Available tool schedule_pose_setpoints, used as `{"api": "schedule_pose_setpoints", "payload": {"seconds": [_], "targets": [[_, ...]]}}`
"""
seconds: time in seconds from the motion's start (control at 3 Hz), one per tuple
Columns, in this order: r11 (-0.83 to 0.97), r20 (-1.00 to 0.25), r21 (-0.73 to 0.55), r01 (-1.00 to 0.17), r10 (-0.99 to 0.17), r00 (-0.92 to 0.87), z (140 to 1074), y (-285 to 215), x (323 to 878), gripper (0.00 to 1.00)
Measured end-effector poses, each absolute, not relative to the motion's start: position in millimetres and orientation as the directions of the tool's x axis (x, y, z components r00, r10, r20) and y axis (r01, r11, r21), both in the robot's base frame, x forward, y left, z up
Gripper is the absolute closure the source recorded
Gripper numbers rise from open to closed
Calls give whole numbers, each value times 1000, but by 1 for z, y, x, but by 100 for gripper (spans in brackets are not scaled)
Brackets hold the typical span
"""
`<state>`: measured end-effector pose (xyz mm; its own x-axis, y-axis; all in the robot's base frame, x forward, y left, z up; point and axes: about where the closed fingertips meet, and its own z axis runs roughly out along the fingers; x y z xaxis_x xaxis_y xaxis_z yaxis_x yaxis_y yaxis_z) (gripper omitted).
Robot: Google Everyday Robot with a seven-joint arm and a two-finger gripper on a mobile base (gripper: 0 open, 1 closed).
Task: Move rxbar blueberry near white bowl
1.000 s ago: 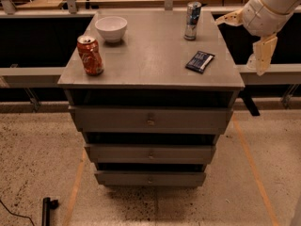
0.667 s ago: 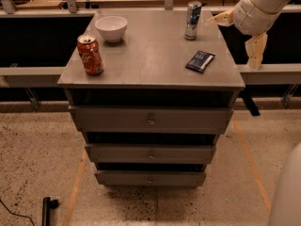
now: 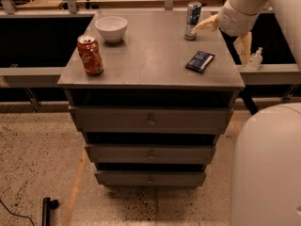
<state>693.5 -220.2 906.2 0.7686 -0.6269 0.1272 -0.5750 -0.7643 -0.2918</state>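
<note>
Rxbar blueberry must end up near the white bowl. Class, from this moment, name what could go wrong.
1. The gripper hangs open by the right rear of the table, one finger close by the tall blue-and-silver can; reaching down could tip it.
2. The rxbar blueberry lies flat near the table's right edge; a poor pinch might push it off.
3. Releasing too close could nudge the white bowl.
</note>
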Motion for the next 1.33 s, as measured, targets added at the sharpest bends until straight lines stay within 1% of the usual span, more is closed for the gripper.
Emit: {"api": "schedule_pose_setpoints", "payload": {"seconds": [0.67,1.33], "targets": [[-814,181,-203,-545,-578,796,886,-223,716,0],[-825,193,-190,-532,-563,804,883,-224,725,0]]}}
